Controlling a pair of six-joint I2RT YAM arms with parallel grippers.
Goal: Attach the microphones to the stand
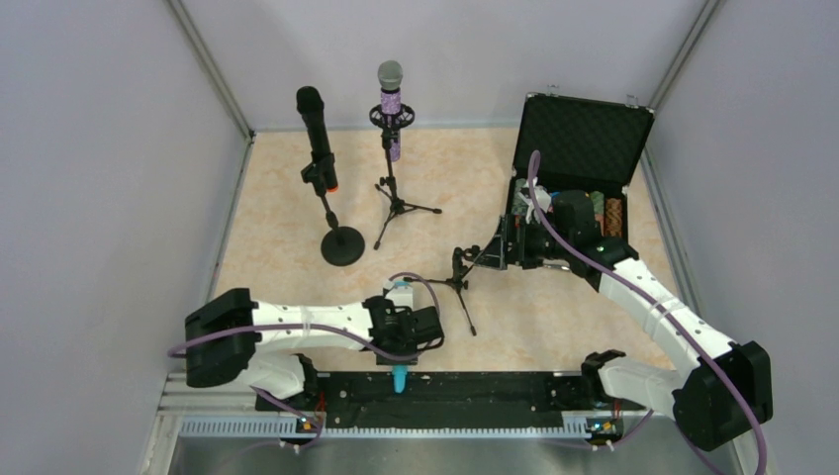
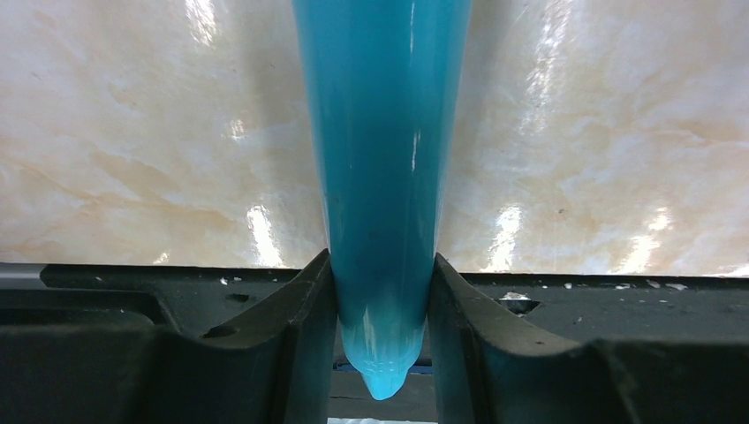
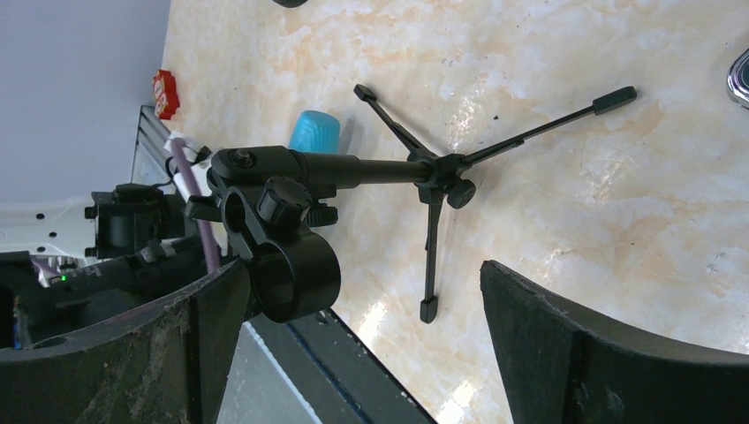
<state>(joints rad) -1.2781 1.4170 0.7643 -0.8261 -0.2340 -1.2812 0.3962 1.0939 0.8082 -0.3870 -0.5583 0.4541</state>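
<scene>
My left gripper [image 2: 382,329] pinches the cyan microphone [image 2: 382,159] near its thin tail, low in the centre of the top view. I cannot tell if it is lifted from the table. My right gripper [image 3: 362,283] is spread wide and holds nothing. It is just beside the clip [image 3: 296,269] of the small tripod stand [image 3: 415,168], which is empty. In the upper left, the black microphone [image 1: 315,129] sits on a round-base stand [image 1: 341,244]. The purple glitter microphone [image 1: 392,109] sits on a taller tripod stand [image 1: 396,203]. I judge two of three done; the cyan one remains.

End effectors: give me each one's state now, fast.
Left end effector: closed on the plain cyan stick microphone.
Right end effector: open, gripping nothing.
</scene>
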